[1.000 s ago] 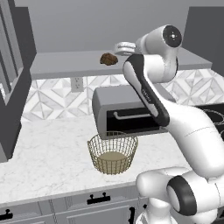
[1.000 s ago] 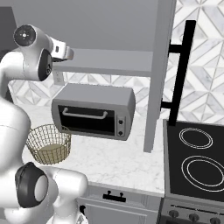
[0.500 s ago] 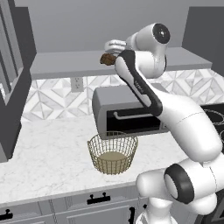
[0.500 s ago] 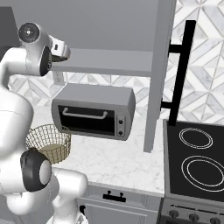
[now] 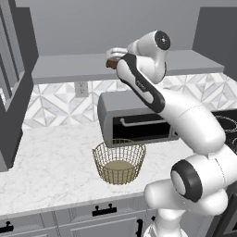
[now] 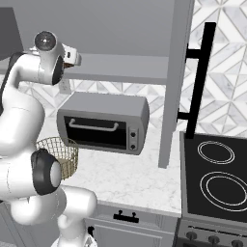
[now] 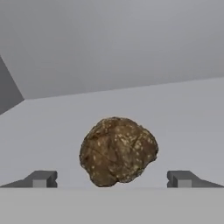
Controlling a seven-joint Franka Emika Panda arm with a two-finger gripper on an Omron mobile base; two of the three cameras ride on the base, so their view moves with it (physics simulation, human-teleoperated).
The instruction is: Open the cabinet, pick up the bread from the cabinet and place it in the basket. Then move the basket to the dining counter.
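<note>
While the cabinet [image 5: 14, 83] door stands swung open at the left, the bread [image 7: 117, 151] is seen on the bare grey shelf [image 7: 188, 113], with free room on either side. The gripper [image 7: 112, 179] is held before it, fingers [image 7: 41, 178] spread wide and apart from the crust. Below, the basket [image 5: 119, 160] sits on the worktop [image 5: 46, 162] near its front edge.

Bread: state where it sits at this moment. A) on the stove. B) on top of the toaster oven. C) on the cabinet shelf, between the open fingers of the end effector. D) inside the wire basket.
C: in the hand view the bread rests on the grey shelf of the cabinet, with the fingertips spread wide on either side of it and not touching; the basket on the worktop holds nothing.
</note>
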